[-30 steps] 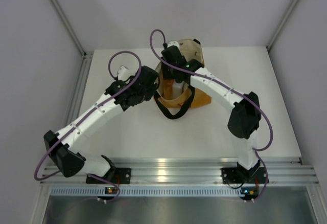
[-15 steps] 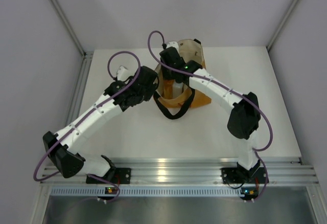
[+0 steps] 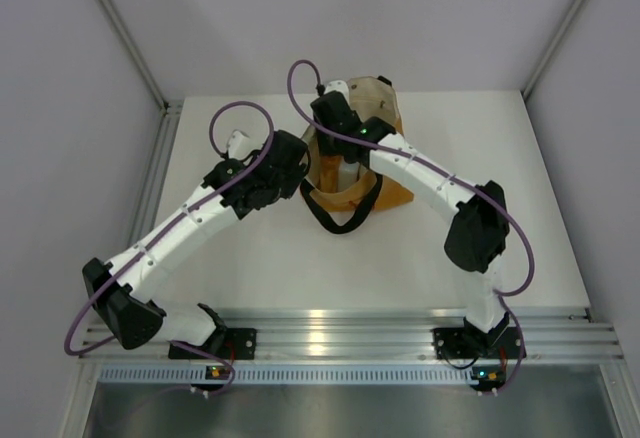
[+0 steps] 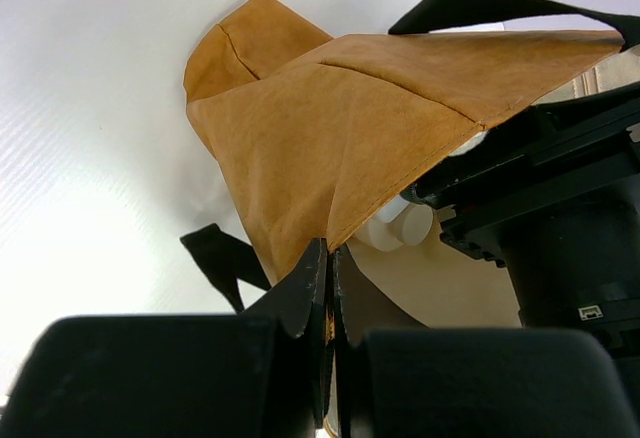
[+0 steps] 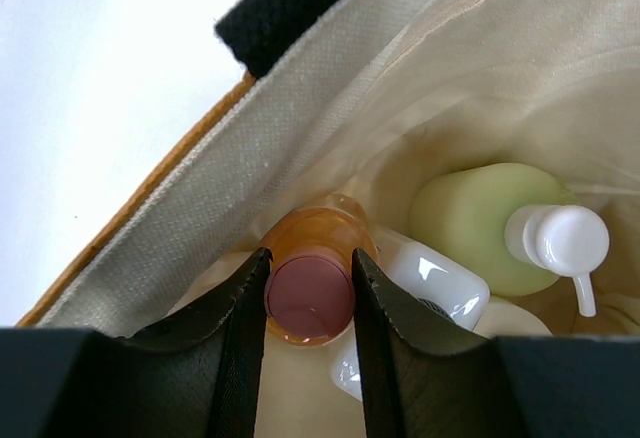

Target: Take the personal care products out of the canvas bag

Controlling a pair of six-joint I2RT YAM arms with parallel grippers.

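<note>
Right gripper (image 5: 310,260) clasps orange bottle (image 5: 312,230) by pink cap (image 5: 310,293) — inside canvas bag (image 5: 450,88).

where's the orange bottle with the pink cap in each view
Top external: partly visible, down inside the canvas bag under the right hand.
Left wrist: not visible; mostly the bag's outside, pinched by the left hand.
Right wrist: low centre, the orange bottle between the right hand's fingers.
Shared landmark: the bag's black handle.
</note>
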